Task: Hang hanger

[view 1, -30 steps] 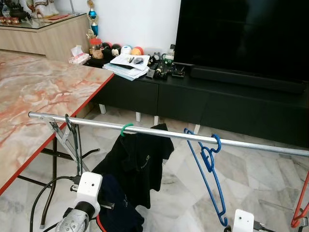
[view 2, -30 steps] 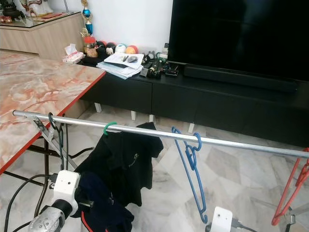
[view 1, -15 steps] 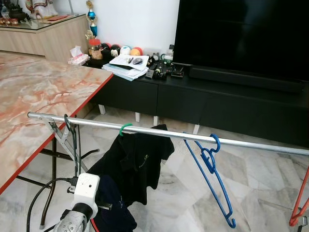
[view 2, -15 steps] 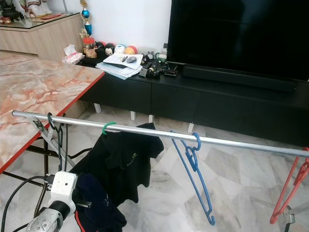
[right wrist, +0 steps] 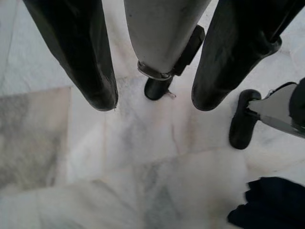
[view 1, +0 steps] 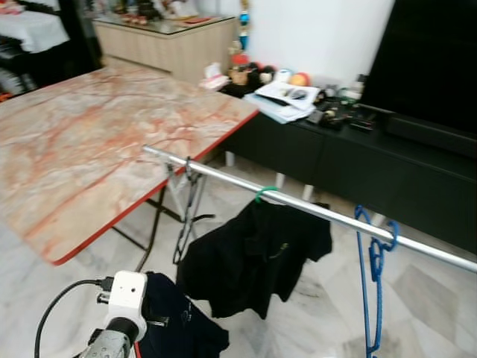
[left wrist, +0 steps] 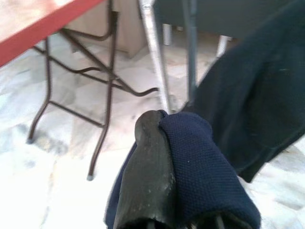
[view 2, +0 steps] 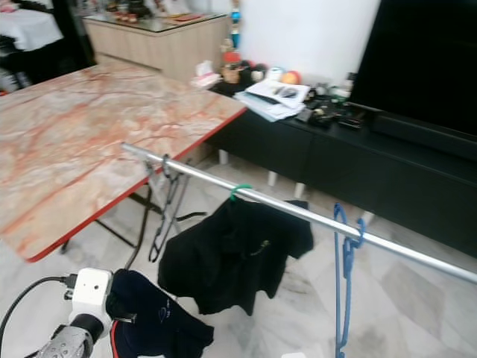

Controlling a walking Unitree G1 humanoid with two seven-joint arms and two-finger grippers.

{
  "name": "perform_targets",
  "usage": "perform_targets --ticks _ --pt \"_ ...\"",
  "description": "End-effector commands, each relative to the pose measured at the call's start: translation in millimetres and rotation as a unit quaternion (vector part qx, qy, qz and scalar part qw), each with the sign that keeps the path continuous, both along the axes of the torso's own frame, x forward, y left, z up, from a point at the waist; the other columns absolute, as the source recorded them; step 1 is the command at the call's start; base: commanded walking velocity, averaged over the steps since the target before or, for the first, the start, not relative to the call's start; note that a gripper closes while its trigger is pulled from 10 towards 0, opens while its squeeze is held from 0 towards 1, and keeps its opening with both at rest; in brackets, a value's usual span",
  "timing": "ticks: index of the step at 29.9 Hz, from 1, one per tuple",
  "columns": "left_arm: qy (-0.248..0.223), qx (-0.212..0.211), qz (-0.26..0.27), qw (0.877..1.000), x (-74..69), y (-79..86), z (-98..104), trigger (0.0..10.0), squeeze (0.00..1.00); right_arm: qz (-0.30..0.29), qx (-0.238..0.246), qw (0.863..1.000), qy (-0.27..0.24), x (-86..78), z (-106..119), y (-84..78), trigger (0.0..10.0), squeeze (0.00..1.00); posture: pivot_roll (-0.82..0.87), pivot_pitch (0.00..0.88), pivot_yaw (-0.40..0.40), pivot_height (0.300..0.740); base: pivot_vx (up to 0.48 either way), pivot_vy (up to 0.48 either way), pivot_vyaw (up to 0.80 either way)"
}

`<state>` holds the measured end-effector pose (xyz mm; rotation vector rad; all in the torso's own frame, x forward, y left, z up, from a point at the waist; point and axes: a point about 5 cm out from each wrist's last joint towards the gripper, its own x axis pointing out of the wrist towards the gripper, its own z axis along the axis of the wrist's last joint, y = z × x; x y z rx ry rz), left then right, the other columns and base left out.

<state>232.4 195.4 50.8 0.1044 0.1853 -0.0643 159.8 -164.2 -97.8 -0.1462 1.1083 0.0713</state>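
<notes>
A blue hanger hangs by its hook on the silver rail, with nothing holding it. Further left on the rail, a black shirt hangs from a green hook, and a thin dark hanger sits near the rail's end. My left arm is low at the front left. Its gripper is shut on a navy garment, which wraps over the fingers. My right gripper points down at the marble floor, its two black fingers wide apart with nothing between them.
A marble-top table with a red edge and folding legs stands at the left, right by the rail's end. A black TV console with papers and clutter runs along the back under a large dark screen.
The camera has swung left, so the table fills more of the picture. My right arm dropped away from the blue hanger, which swung and now hangs free. The left arm still holds the navy garment.
</notes>
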Motion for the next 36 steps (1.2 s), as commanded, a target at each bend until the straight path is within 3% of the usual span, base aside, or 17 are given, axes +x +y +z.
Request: perform_targets --ticks 1,22,36 --pt "-0.015 -0.009 0.007 1.0 0.1 1.2 6.9 10.0 0.0 0.01 0.005 1.0 0.005 -3.3 -1.4 2.2 10.0 0.0 0.19 0.0 -0.004 0.74 0.0 0.0 0.68" --pt "-0.011 -0.019 0.017 1.0 -2.6 0.1 6.0 10.0 0.0 0.002 -0.005 1.0 0.007 -5.8 -2.3 0.2 10.0 0.0 0.19 0.0 -0.002 0.74 0.0 0.0 0.0" --pt "-0.01 -0.026 0.013 1.0 -2.2 -1.5 6.5 10.0 0.0 0.015 -0.007 1.0 0.007 -3.8 -1.7 2.1 10.0 0.0 0.19 0.0 -0.003 0.74 0.0 0.302 0.0"
